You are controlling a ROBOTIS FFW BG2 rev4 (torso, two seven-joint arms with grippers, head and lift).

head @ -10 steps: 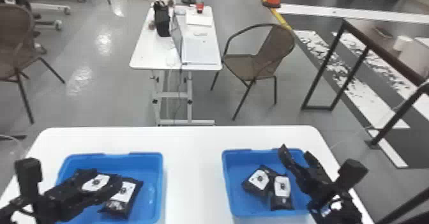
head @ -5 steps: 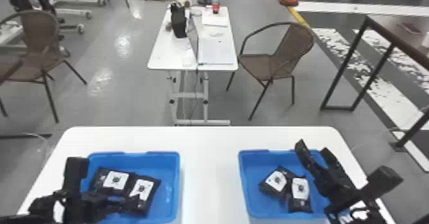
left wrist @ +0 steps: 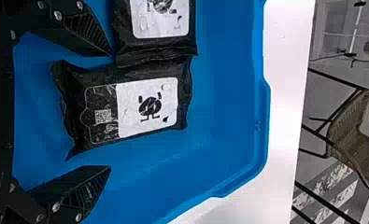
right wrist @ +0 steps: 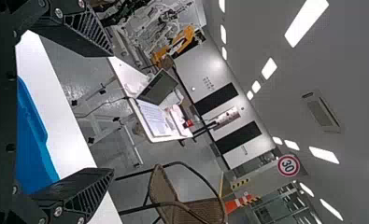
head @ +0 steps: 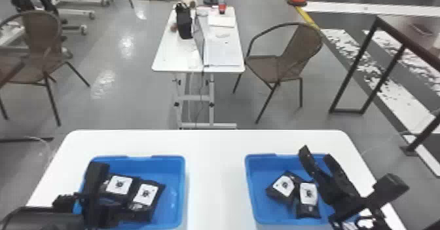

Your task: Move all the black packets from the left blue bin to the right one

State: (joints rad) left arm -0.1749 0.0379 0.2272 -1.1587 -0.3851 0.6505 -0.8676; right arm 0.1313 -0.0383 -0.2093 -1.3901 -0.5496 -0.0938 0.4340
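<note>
In the left blue bin (head: 183, 193) two black packets lie side by side, the left packet (head: 119, 185) touching the right packet (head: 146, 195). My left gripper (head: 121, 211) is low over that bin's near side. In the left wrist view my left gripper (left wrist: 110, 110) stands open, with one packet (left wrist: 147, 107) lying between and ahead of its fingertips and the other packet (left wrist: 156, 21) beside it. Two more packets (head: 284, 186) (head: 308, 195) rest in the right blue bin (head: 250, 193). My right gripper (head: 317, 154) is open above that bin's right side; the right wrist view shows nothing between the fingers of my right gripper (right wrist: 112, 112).
Both bins stand on a white table (head: 212, 167), with a gap of bare tabletop between them. Beyond it are a smaller table (head: 176, 57) with a laptop, a brown chair (head: 265, 65) to its right and another chair (head: 42, 39) at the left.
The head view has swung left, shifting the scene rightward. Relative to the bin, my left gripper has moved down. My right gripper has shifted and risen a little over the right bin.
</note>
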